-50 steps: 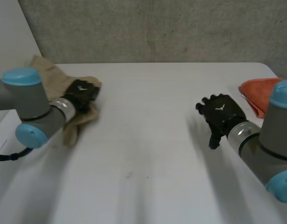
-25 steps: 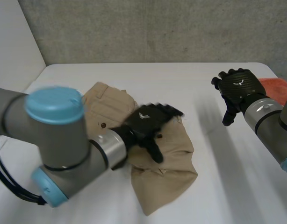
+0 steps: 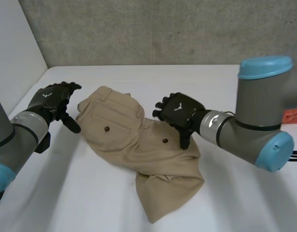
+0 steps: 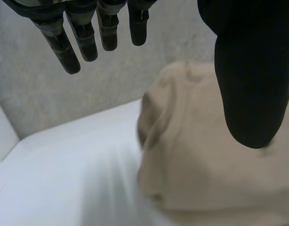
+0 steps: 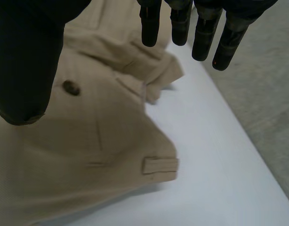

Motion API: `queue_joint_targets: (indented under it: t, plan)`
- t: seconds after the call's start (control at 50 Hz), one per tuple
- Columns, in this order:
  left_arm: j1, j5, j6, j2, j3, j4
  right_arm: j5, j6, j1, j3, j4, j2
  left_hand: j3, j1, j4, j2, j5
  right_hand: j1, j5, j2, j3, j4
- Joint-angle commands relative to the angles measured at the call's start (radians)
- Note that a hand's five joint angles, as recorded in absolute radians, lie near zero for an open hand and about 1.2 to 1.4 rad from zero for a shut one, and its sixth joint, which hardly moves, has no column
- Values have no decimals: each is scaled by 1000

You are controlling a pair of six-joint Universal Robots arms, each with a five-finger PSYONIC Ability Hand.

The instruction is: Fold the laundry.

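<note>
Both splayed, left hand (image 3: 48,99), right hand (image 3: 180,109), trousers (image 3: 123,141)

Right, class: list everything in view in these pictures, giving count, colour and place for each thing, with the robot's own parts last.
trousers: one pair, beige, crumpled in the middle of the table, two dark buttons showing
cloth: one, orange, at the table's right edge, partly behind the right arm
table: one, white, under everything
wall: one, grey, behind the table
left arm: one, grey with a light-blue cap, at the table's left
right arm: one, grey with light-blue caps, at the table's right
left hand: one, black, fingers straight, beside the trousers' waistband end
right hand: one, black, fingers straight, over the trousers near one button
</note>
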Motion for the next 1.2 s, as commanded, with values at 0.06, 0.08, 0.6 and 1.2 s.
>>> queue_joint_targets:
  t: [0.06, 0.08, 0.6, 1.2]
  plan:
    - [51, 3, 10, -268, 186, 3, 126, -79, 29, -54, 13, 48, 35, 57, 44, 41, 23, -29, -73, -47, -37, -62]
    - [51, 1, 10, -292, 205, 2, 135, -73, 32, -59, 2, 48, 50, 72, 58, 55, 38, -29, -73, -47, -37, -62]
    - [2, 67, 0, -412, 305, -2, 287, 171, 69, -392, 186, 265, 1177, 1198, 1185, 1182, 1164, -29, -73, -47, -37, -62]
    - [-473, 17, 52, -70, 302, 41, 384, 283, -117, -140, -4, -82, 1146, 1167, 1154, 1151, 1133, -29, -73, -47, -37, -62]
